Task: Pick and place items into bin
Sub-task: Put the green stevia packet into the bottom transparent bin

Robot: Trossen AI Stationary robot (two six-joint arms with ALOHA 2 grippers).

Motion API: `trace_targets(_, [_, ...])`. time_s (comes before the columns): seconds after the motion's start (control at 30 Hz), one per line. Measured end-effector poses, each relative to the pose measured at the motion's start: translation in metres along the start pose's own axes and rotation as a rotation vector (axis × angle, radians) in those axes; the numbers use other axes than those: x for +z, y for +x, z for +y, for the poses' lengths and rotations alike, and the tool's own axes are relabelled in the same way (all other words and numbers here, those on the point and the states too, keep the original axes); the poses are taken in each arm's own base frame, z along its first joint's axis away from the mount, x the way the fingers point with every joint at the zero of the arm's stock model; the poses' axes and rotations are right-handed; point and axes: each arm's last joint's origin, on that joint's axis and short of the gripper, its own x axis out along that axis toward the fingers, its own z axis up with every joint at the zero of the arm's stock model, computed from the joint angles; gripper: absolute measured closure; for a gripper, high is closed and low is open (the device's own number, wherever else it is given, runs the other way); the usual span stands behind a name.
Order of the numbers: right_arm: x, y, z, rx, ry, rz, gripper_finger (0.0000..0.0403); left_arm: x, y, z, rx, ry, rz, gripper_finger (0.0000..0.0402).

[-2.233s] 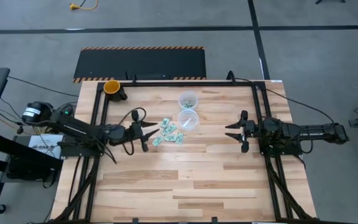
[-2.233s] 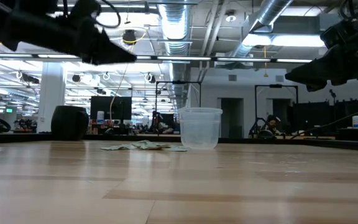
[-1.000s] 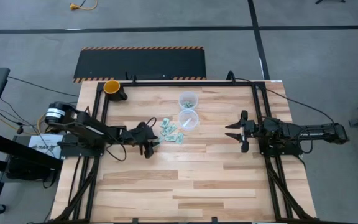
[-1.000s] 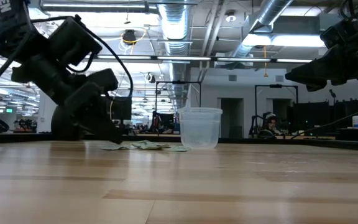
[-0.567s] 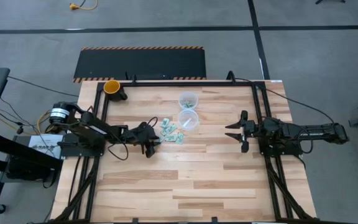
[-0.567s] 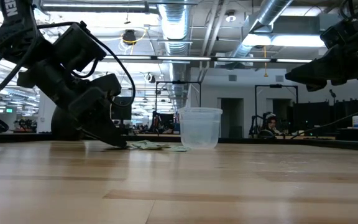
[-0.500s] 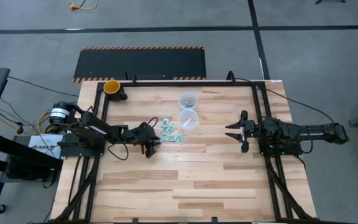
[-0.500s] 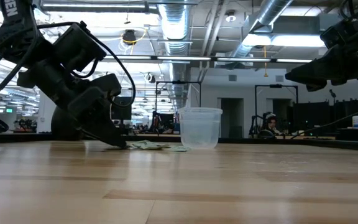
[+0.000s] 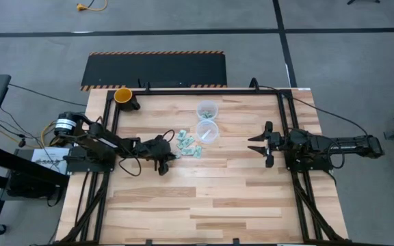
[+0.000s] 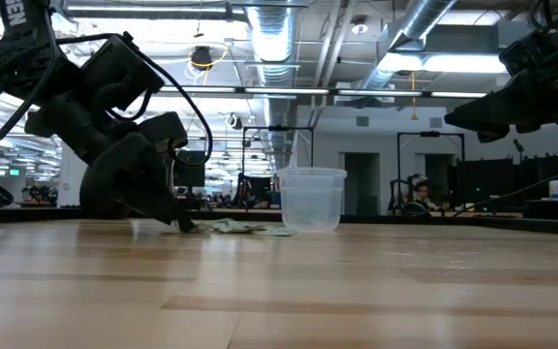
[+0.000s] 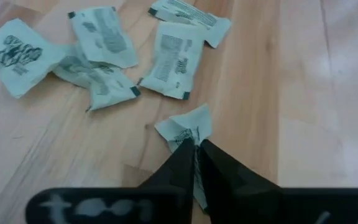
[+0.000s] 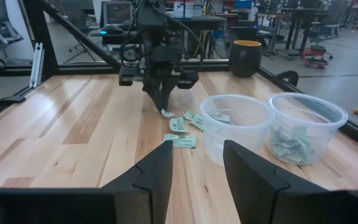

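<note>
Several small green-and-white packets [image 11: 176,62] lie flat and loosely spread on the wooden table [image 9: 211,198], left of two clear plastic cups. My left gripper [image 9: 167,156] slants down at the pile's near-left edge, its fingertips at the table top [image 10: 184,227], shut on one packet [image 11: 186,126]. The nearer cup [image 9: 206,132] is empty; the farther cup [image 9: 207,109] holds several. I see no bin apart from these cups. My right gripper [image 9: 254,145] hangs open above the table's right part, clear of everything [image 12: 197,158]. My left gripper pinches one packet by its near part [image 11: 191,138] between its two fingertips. The fingers come slanting down from the table's left side. The packet is creased between them; its free end [image 11: 182,123] sticks out past the tips, low at the table.
A black cup with a yellow inside [image 9: 123,96] stands at the far left corner. Black frame rails [image 9: 286,123] run along the table's left, right and far sides. Bare wood spreads over the near half of the table.
My left gripper has come down to the near-left edge of the pile and has shut its fingers on one packet there, tipping slightly. The packet has creased up between the fingertips; the other packets lie as before.
</note>
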Motion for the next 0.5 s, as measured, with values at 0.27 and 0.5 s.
trace_targets(0.27, [0.000, 0.000, 0.000, 0.000, 0.000, 0.000, 0.0268, 0.047, -0.010, -0.011, 0.005, 0.220, -0.220, 0.0396])
trace_targets(0.5, [0.000, 0.000, 0.000, 0.000, 0.000, 0.000, 0.0267, 0.111, -0.017, -0.024, 0.189, 0.459, -0.420, 0.0396])
